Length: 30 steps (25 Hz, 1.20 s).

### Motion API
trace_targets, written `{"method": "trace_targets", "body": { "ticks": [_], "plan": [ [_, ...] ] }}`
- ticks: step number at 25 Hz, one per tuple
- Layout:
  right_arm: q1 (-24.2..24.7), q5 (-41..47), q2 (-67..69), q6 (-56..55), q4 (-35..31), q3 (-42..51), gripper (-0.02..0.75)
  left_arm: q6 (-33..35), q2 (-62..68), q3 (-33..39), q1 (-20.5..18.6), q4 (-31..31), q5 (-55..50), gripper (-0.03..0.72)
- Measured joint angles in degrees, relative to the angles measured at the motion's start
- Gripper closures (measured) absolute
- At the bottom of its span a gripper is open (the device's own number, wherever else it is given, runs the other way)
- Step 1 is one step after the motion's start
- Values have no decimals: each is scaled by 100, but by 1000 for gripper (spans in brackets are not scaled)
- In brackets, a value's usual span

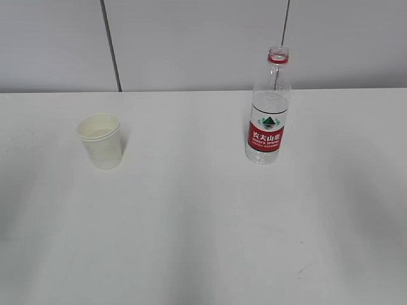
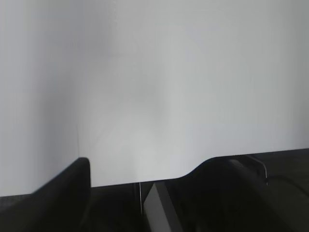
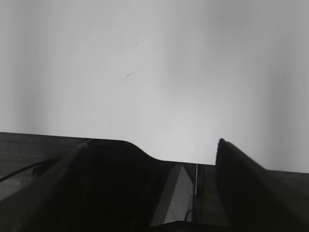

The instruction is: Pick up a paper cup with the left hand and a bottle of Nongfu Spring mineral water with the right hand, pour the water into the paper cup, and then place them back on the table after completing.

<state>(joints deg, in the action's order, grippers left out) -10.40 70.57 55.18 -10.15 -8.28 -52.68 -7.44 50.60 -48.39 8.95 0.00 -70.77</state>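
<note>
A white paper cup stands upright on the left of the white table. A clear Nongfu Spring bottle with a red label and a red neck ring stands upright on the right, uncapped, with water up to its shoulder. No arm shows in the exterior view. The left wrist view shows my left gripper over bare tabletop, jaws apart and empty. The right wrist view shows my right gripper the same way, jaws apart and empty. Cup and bottle are out of both wrist views.
A grey panelled wall rises behind the table's far edge. A small dark mark lies on the tabletop at the front right. The table's near edge shows under each gripper.
</note>
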Motion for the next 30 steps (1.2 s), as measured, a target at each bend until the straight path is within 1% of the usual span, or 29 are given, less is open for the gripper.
{"method": "trace_targets", "body": {
  "ticks": [3, 6, 9, 14, 19, 30],
  "plan": [
    [0, 51, -594, 14, 387, -2, 150, 13, -702, 0, 0, 0, -56, 175],
    [0, 67, -1206, 14, 906, -2, 150, 13, -1351, 0, 0, 0, -105, 175],
    [0, 116, -1824, 14, 1205, -2, 150, 13, -1886, 0, 0, 31, -148, 177],
    [0, 163, -2730, 64, 1273, -2, 151, 175, -2567, 15, 0, 36, -189, 178],
    [0, 188, -3513, 259, 1287, 198, 151, 313, -3213, 375, 0, 37, -206, 178],
    [0, 224, -5067, 647, 1276, 1799, 150, 424, -4602, 1094, 0, 0, -257, 189]
  ]
}}
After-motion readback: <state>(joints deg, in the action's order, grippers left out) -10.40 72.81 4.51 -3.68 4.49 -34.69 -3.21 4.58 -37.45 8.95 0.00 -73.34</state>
